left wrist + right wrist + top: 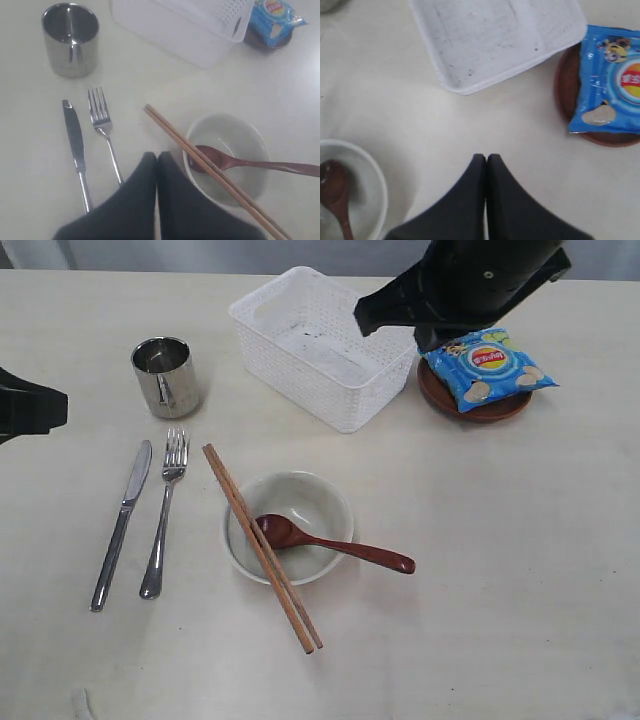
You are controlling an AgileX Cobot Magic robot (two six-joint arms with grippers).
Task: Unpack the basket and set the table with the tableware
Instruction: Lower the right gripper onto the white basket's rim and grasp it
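Since the basket (490,45) just ahead of the right gripper (486,159) looks empty, and it and the left gripper (157,156) are both pressed together holding nothing, I'd raise them straight up, clear of the basket's rim and the steel cup (225,135) beside the left tips.

The chip bag (487,365) covers most of the plate (495,413), and the right arm (470,280) hides the basket (300,380) corner.
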